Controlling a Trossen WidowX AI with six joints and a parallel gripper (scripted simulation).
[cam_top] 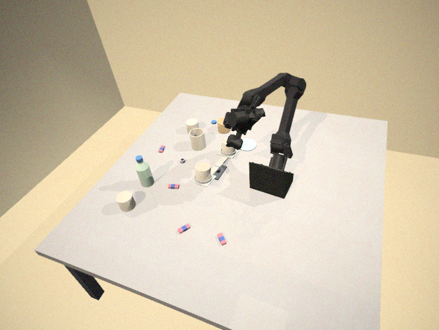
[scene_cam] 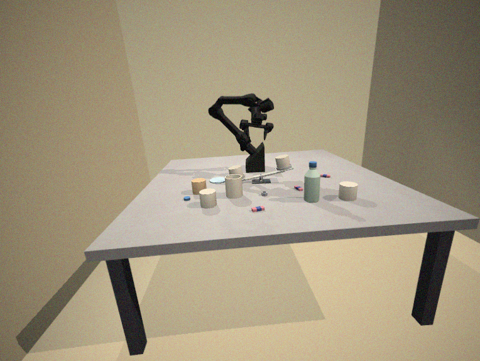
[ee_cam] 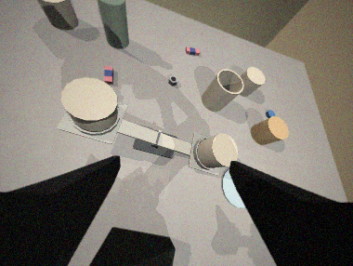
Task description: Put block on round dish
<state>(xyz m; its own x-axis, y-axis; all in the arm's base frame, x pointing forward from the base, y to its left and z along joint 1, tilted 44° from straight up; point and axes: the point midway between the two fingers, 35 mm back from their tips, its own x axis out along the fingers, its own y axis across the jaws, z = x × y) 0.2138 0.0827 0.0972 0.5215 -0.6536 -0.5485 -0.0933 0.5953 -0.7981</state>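
The balance beam [cam_top: 222,162] [scene_cam: 271,173] [ee_cam: 135,133] is tilted. Its end near the round dish is low and its other end is high. A beige cup [cam_top: 227,150] [scene_cam: 235,170] [ee_cam: 218,151] stands on the low end. The matching cup [cam_top: 203,172] [scene_cam: 282,161] [ee_cam: 89,103] stands on the raised end. No block shows; the insides of both cups are hidden. The pale blue round dish [cam_top: 249,144] [scene_cam: 217,180] [ee_cam: 232,190] lies beside the low end, with nothing seen on it. My gripper [scene_cam: 256,138] [ee_cam: 176,164] is open and empty, pointing down above the balance area.
A tall open beige cup [cam_top: 197,139] [scene_cam: 234,187] and an orange cup [cam_top: 222,126] [scene_cam: 198,186] stand near the low end. A green bottle [cam_top: 144,173] [scene_cam: 311,187], two more beige cups, several red-blue pieces, a blue cap and a small nut are around.
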